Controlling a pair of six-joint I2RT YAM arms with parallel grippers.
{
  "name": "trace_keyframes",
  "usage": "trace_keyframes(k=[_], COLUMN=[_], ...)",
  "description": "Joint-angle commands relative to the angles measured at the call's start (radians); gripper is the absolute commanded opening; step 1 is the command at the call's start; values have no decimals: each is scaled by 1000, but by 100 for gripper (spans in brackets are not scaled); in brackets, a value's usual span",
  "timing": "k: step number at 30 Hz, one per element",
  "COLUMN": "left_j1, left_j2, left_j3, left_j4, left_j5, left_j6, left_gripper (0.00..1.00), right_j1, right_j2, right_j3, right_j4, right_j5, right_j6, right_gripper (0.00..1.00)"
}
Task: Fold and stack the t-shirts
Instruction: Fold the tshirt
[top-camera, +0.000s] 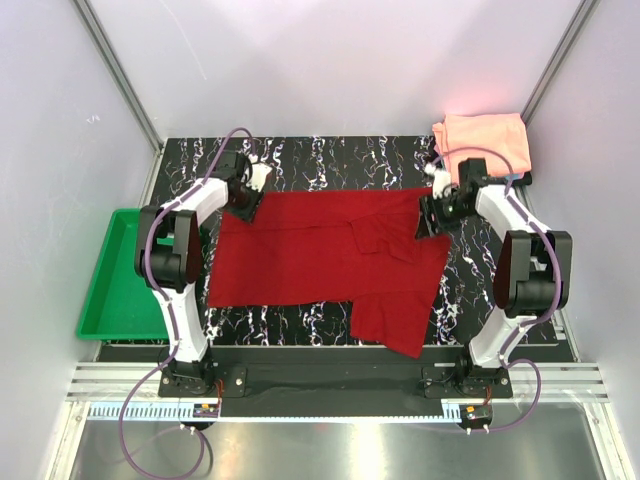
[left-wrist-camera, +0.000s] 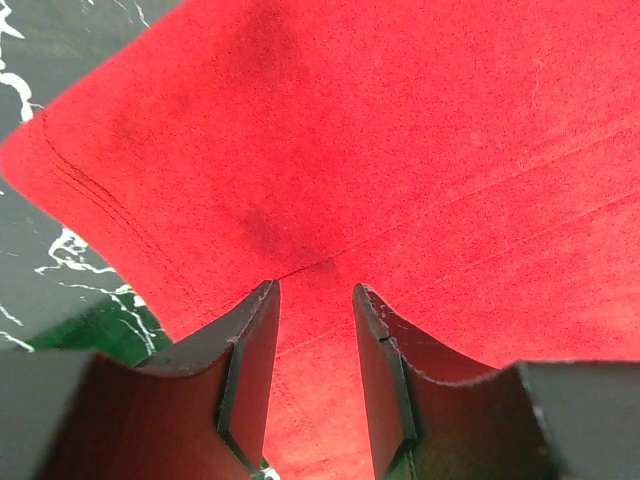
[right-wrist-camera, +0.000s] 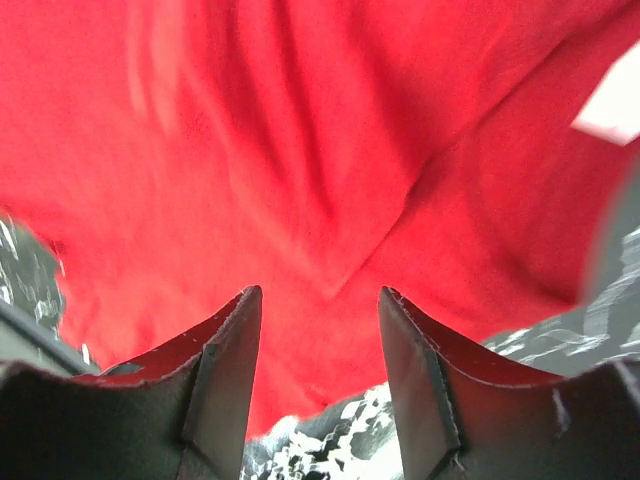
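The dark red t-shirt (top-camera: 310, 260) lies partly folded on the black marble table, with one sleeve or flap hanging towards the near right. My left gripper (top-camera: 243, 205) is at its far left corner, open, jaws apart just above the cloth (left-wrist-camera: 350, 150) in the left wrist view (left-wrist-camera: 315, 290). My right gripper (top-camera: 428, 222) is at the shirt's far right edge, open, over the cloth (right-wrist-camera: 300, 150) and the table in the right wrist view (right-wrist-camera: 320, 292). A salmon-pink t-shirt (top-camera: 485, 140) lies folded at the back right corner. A teal shirt peeks out under it.
A green plastic tray (top-camera: 115, 280) sits off the table's left edge. The black marble table (top-camera: 330, 160) is bare along its back strip. White walls and metal frame posts close in the back and both sides.
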Motion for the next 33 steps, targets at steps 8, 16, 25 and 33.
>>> trace_keyframes(k=[8, 16, 25, 33], left_j1=[6, 24, 26, 20], left_j2=[96, 208, 335, 412], left_j3=[181, 271, 435, 573], left_j4=[-2, -5, -69, -123], left_j5=[-76, -156, -192, -203], left_j6=[56, 111, 151, 177], left_gripper=[41, 44, 47, 48], right_j1=[9, 7, 7, 47], right_j2=[289, 458, 558, 659], right_j3=[367, 500, 591, 712], right_j4=[172, 186, 198, 235], right_j5=[52, 78, 130, 251], right_j6=[110, 107, 108, 87], right_gripper=[55, 53, 54, 56])
